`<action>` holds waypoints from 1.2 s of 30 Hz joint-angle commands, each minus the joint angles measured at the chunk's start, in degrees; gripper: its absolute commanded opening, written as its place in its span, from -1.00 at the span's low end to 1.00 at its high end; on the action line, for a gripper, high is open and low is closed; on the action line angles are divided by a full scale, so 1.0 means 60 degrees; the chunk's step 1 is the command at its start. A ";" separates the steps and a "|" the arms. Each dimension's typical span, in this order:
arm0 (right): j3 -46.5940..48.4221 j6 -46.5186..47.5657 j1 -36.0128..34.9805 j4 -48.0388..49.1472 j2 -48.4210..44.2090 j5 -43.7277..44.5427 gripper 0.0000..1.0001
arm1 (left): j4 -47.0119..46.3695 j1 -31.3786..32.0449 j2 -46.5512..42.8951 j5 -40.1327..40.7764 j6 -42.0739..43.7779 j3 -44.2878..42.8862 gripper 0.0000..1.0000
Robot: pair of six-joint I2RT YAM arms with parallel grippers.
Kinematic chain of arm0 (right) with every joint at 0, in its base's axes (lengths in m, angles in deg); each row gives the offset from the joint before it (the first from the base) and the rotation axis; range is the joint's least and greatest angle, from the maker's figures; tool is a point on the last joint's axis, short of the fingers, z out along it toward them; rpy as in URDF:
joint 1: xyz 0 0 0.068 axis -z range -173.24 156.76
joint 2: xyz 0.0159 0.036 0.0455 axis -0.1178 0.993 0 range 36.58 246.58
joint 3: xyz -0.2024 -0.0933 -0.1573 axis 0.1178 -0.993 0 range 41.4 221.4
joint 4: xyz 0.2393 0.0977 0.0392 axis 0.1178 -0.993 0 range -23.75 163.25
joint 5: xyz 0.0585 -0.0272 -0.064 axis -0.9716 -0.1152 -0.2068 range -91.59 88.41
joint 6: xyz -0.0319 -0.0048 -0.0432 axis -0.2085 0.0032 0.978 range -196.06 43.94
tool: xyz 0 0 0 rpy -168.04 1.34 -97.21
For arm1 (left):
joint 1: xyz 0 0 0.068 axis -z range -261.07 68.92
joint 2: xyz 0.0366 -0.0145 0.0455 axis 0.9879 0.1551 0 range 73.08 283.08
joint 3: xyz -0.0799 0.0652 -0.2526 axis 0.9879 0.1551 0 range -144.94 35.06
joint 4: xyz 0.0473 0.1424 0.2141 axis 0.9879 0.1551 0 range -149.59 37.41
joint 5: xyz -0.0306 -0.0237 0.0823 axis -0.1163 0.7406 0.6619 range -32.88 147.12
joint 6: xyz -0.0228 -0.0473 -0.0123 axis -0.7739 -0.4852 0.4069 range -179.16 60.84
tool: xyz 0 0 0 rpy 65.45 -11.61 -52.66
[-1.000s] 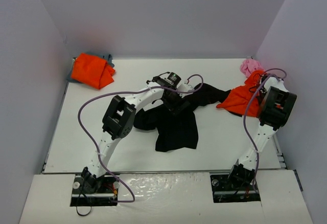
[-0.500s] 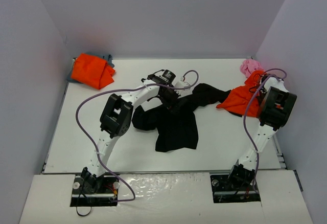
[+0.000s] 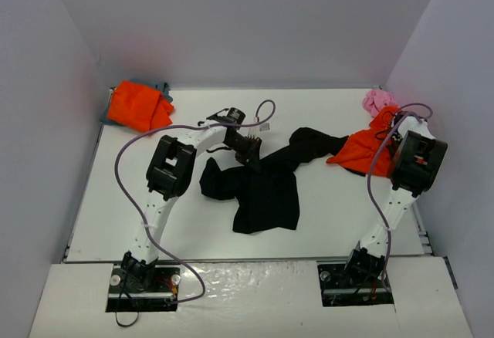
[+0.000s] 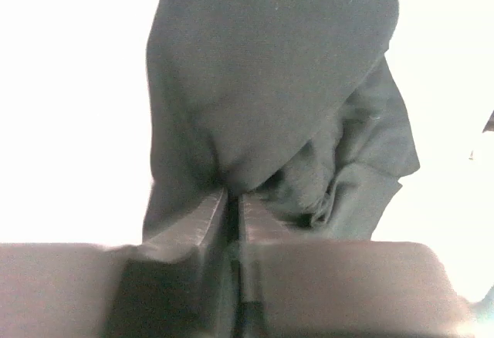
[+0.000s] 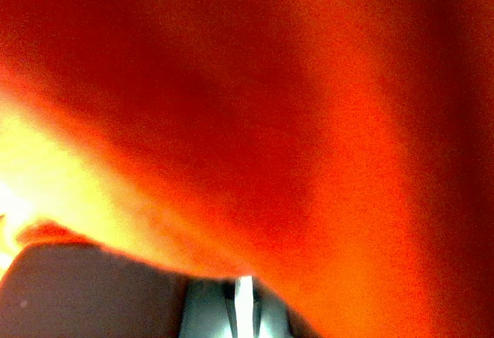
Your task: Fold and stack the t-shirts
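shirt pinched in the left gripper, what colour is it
The shirt is black; the left wrist view shows it best.

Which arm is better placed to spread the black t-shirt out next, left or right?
Left, probably. The left gripper is shut on a fold of the black t-shirt. The right gripper is shut and pressed against the right-hand orange t-shirt, off to the side of the black one.

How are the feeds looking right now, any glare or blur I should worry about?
Top view: evenly lit and sharp. Left wrist: table blown out to white, black shirt still readable. Right wrist: orange shirt fills the frame, blurred, with glare at left.
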 commanded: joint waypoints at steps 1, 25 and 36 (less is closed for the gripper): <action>0.0020 -0.0668 -0.0552 0.1022 0.0208 -0.1742 -1.00 | 0.1529 0.0063 0.0984 -0.0340 -0.0212 0.0232 -1.00; 0.7717 -0.1304 -0.1108 0.0091 0.3858 -0.1792 -1.00 | 0.3226 0.1608 -0.0825 0.5320 0.2935 0.1877 -1.00; 0.7550 -0.2078 -0.1490 0.3049 0.2892 -0.1743 -1.00 | 0.4040 0.1767 0.0073 0.5488 0.3578 0.1960 -1.00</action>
